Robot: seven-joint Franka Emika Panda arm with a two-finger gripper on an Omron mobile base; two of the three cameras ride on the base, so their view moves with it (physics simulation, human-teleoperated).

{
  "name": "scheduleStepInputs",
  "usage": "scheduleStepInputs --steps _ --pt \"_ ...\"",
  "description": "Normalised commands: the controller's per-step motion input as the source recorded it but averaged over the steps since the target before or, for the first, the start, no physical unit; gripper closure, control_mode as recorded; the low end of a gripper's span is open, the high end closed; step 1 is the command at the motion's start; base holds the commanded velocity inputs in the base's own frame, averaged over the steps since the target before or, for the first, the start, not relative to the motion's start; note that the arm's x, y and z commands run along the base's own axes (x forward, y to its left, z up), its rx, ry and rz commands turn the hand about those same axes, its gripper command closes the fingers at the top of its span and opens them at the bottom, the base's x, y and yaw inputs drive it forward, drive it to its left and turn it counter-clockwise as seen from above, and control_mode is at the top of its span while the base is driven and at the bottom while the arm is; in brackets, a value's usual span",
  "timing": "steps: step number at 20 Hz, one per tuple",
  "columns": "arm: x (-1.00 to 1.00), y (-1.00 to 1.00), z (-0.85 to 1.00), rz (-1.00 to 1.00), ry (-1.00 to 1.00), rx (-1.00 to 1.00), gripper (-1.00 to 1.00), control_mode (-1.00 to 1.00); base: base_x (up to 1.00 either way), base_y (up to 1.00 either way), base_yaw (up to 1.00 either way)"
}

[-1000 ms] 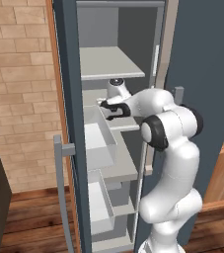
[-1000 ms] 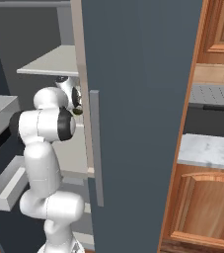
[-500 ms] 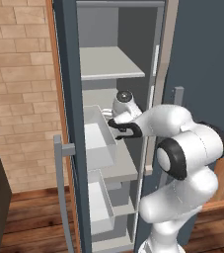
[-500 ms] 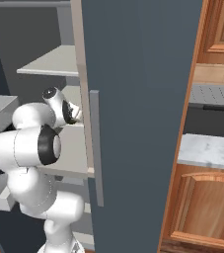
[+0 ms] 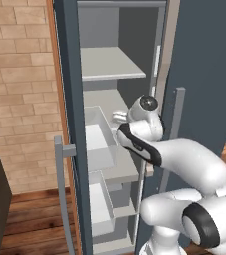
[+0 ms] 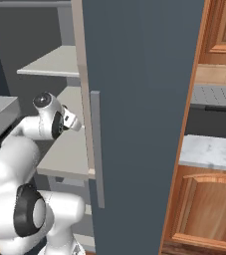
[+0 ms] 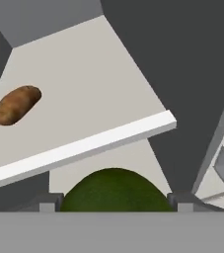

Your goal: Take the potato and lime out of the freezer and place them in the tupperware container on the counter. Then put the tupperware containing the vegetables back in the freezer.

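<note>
Reaching into the open freezer [image 5: 119, 64], the white arm bends forward in the left base view with its wrist at the height of the second shelf, the gripper [image 5: 118, 117] a small pale shape at the wrist's far end, just beside the rim of a pulled-out white drawer [image 5: 98, 137]. A second white drawer [image 5: 100, 206] sits below the hand. The freezer's grey bar handle [image 5: 60, 187] stands on the open door, left of the hand, and a brick wall [image 5: 20, 94] lies beyond it.

From the right base view, the gripper [image 6: 72, 120] points toward the freezer's dark door edge, over a light grey shelf [image 6: 67, 154]; its fingers are too small here to judge. Well off to the hand's right, the marbled counter [image 6: 211, 152] tops a brown wooden cabinet door [image 6: 209, 211].

Through the hand view, the lime [image 7: 114, 190] sits between the 2 dark fingertips [image 7: 47, 202] — each tip touching a side of it, so the gripper is closed on the lime. Farther ahead and to the left, the potato [image 7: 17, 105] lies on its side on the light grey shelf [image 7: 84, 99], well apart from the hand, behind that shelf's white front edge.
</note>
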Motion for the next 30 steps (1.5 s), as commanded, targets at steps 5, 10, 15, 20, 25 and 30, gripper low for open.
scheduleStepInputs --steps 5,10,15,20,25,30 --pt "-0.53 -0.06 1.00 0.00 0.09 0.00 1.00 -1.00 0.00 0.00 0.00" --pt "-0.47 -0.16 0.77 0.00 0.15 -0.03 1.00 -1.00 0.00 0.00 0.00" --pt "-0.50 -0.26 0.06 0.00 0.09 -0.07 1.00 -1.00 0.00 0.00 0.00" --pt "-0.69 -0.18 -0.20 0.00 0.00 -0.06 1.00 -1.00 0.00 0.00 0.00" --pt "-0.31 -0.24 -0.36 0.00 0.00 -0.05 1.00 -1.00 0.00 0.00 0.00" --pt "-0.02 -0.05 -0.06 0.00 0.00 0.00 1.00 1.00 -0.53 -0.21 0.00"
